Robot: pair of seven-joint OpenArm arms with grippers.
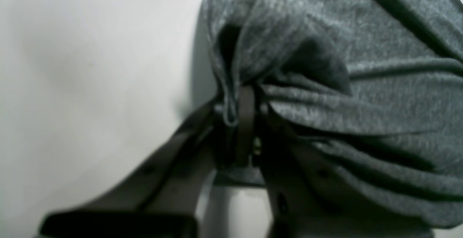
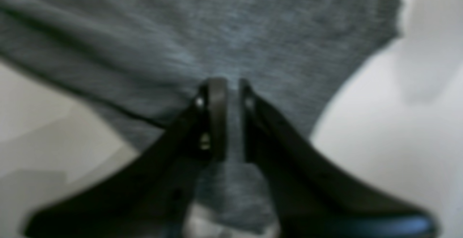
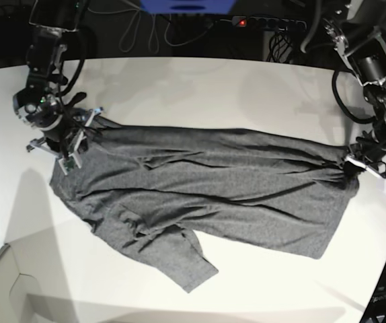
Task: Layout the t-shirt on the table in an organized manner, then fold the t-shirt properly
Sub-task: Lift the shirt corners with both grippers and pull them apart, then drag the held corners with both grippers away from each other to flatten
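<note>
- The table (image 3: 200, 87) fills the base view, white and smooth, its edge curving along the far side and down the right
- Across the middle of it lies the shirt (image 3: 206, 182), dark heather grey, stretched sideways between the two arms and pulled into long creases that run from one gripper to the other
- The near part of the shirt sags toward the camera, and a flap or sleeve (image 3: 179, 259) trails off the lower edge, flat on the table and pointing to the near side
- Left arm (image 3: 374, 74) comes in from the far right corner of the base view, bending down to the shirt's right end
- Right arm (image 3: 45, 60) drops in from the far left corner to the shirt's left end
- Left gripper (image 1: 246, 122) is clamped on a thick bunch of fabric, folds gathered and fanning out to the right in its wrist view, bare table to the left
- Right gripper (image 2: 229, 118) has its jaws nearly together with nothing pinched between them; the cloth spreads flat and wide beyond the tips, though that view is blurred
</note>
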